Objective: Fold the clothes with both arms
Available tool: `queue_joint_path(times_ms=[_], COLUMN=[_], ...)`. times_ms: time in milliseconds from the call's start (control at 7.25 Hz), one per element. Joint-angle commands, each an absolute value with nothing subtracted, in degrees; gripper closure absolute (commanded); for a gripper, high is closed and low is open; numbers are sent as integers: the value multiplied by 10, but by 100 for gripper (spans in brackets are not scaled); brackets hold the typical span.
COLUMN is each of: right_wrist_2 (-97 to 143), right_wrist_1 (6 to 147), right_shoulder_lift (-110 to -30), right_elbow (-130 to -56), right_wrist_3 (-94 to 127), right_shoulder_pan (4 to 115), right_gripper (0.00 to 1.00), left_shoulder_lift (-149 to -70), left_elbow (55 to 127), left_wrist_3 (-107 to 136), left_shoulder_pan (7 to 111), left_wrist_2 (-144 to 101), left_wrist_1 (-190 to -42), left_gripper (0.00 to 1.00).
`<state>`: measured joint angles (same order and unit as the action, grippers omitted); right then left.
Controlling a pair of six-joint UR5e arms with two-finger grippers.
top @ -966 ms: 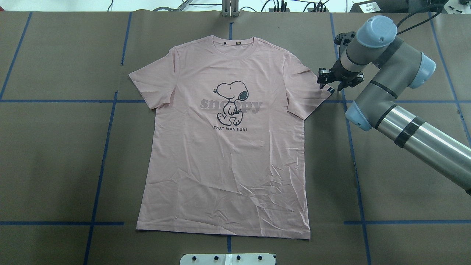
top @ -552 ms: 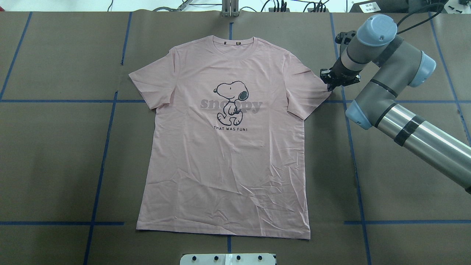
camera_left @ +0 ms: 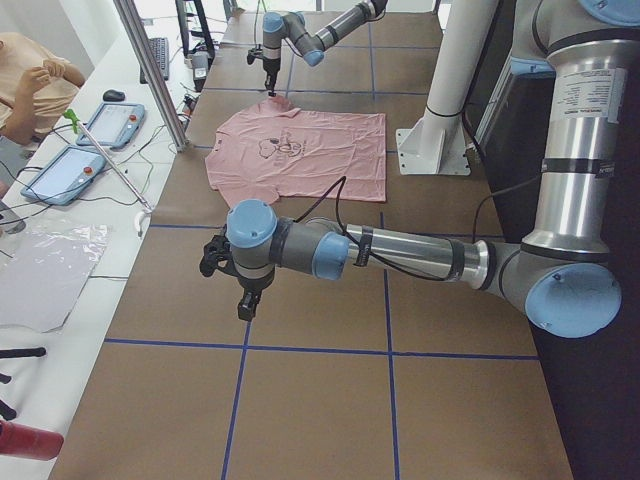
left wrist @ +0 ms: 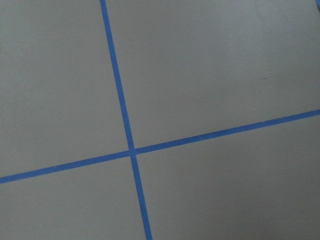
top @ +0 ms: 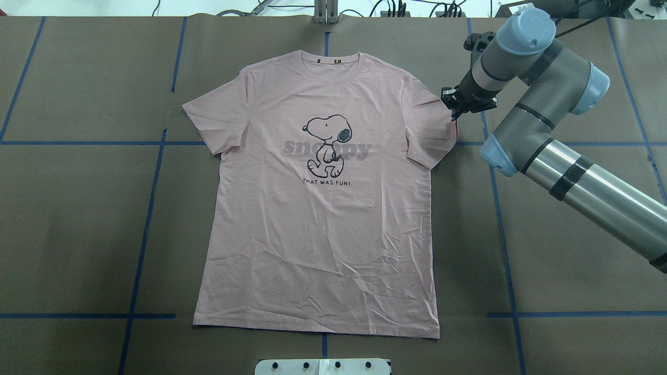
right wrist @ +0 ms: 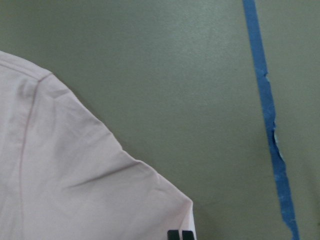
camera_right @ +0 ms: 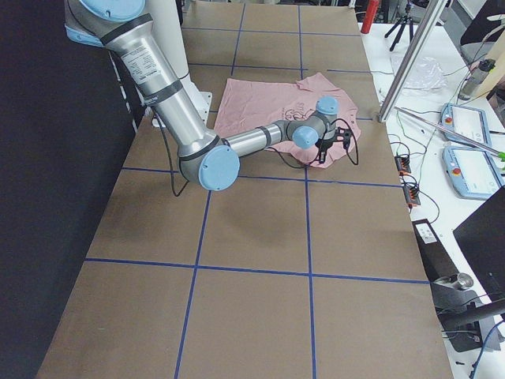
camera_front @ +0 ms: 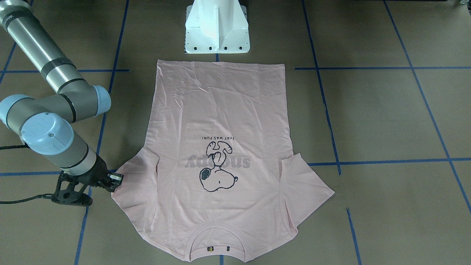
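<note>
Far out at 9 o'clock: left claw, wide open. Table centre: T-shirt, flat, print up. At 2 o'clock: right claw, wide a second ago, now seemingly pinching the sleeve tip, drawing it inward; no fold yet.

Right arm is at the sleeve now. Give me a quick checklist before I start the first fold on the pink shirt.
1. Right gripper on the T-shirt sleeve: ok, jaws closed on its outer corner.
2. Left gripper at the shirt: not ok, it hangs over bare table, well away from it.
3. Left jaws open: ok.
4. T-shirt spread flat, print up: ok, light creases only.
5. Opposite sleeve lying flat: ok.
</note>
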<state>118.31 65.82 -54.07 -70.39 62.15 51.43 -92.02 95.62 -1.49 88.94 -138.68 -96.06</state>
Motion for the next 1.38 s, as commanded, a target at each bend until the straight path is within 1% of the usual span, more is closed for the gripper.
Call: queue_joint_path(times_ms=[0,276,414,552,690,828,966,1103,1241], right_wrist_2=[1148,1127,1117,1112,1112,1113,1114,1121,1138], right_wrist_1=[662,658,658,657,657,654,651,652,651], right_shoulder_lift=[-473,-387,-385,-382,-379,-380,-388,-425,-486], right_elbow=[-678,-589,-580,-573,-572,-575,-592,-654,-729], right_wrist_3=[719,736,737,732,730,709,675,673,673], right_shoulder_pan=[475,458,458,458,458,459,463,474,479], right_gripper=[100,100,100,73,1,0,0,0,0], left_shoulder_lift=[-920,-920,-920,-920,-921,-929,-944,-967,-1009], left_elbow=[960,960,960,957,953,953,951,941,940], left_wrist_3=[-15,-15,-15,-17,-13,34,104,198,287], left_shoulder_pan=[889,889,889,889,886,882,835,786,736], left_wrist_2=[-1387,-1388,-1388,-1408,-1484,-1511,-1510,-1508,-1491], left_wrist_1=[-961,-962,-962,-962,-962,-975,-1053,-1117,-1155], left_gripper=[0,0,0,0,0,0,0,0,0])
